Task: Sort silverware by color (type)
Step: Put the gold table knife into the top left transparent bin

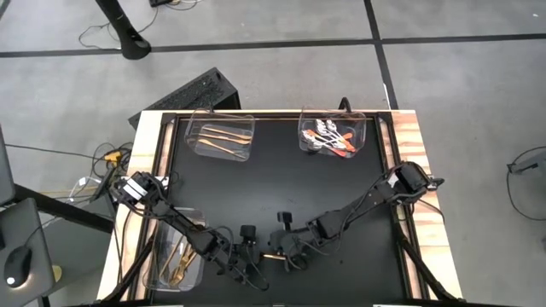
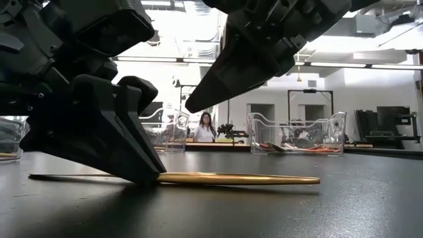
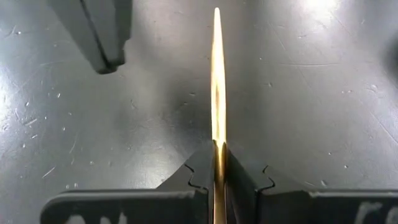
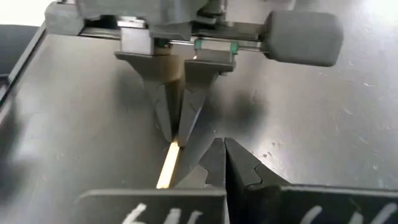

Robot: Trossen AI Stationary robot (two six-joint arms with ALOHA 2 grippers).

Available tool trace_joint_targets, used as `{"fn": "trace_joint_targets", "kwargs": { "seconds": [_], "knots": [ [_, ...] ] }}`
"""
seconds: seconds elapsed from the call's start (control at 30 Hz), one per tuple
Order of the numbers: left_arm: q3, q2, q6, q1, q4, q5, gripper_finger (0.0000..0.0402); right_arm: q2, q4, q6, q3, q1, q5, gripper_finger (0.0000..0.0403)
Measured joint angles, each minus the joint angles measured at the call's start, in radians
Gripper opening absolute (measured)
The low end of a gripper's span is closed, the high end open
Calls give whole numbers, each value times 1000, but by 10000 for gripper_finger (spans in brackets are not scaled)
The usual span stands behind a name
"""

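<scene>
Gold knife [image 2: 238, 178], blade end showing past left hand [image 2: 149, 177], pinched.

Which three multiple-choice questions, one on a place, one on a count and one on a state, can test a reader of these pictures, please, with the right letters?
1. Where is the slim gold knife?
A. in the far right tray
B. on the black table near its front edge
C. on the floor

2. How many clear trays are on the table?
A. one
B. three
C. five

3. What is the state of the left end effector?
A. wide open
B. shut on the gold knife
C. shut on a spoon

Right letters:
1 B, the low view shows it lying flat on the table.
2 B, far left tray, far right tray, near left tray.
3 B, its fingers pinch the knife.
</scene>
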Motion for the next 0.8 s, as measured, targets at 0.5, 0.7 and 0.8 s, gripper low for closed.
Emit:
{"fn": "trace_joint_targets", "kwargs": {
  "seconds": [0.5, 0.7, 0.8],
  "knots": [
    [1, 0, -30, 0, 1, 0, 12, 0, 4, -2, 0, 3, -1, 9],
    [1, 1, -65, -1, 4, -22, 12, 0, 4, -2, 0, 3, -1, 9],
    [2, 1, -67, -1, 4, -22, 12, 0, 4, -2, 0, 3, -1, 9]
  ]
}}
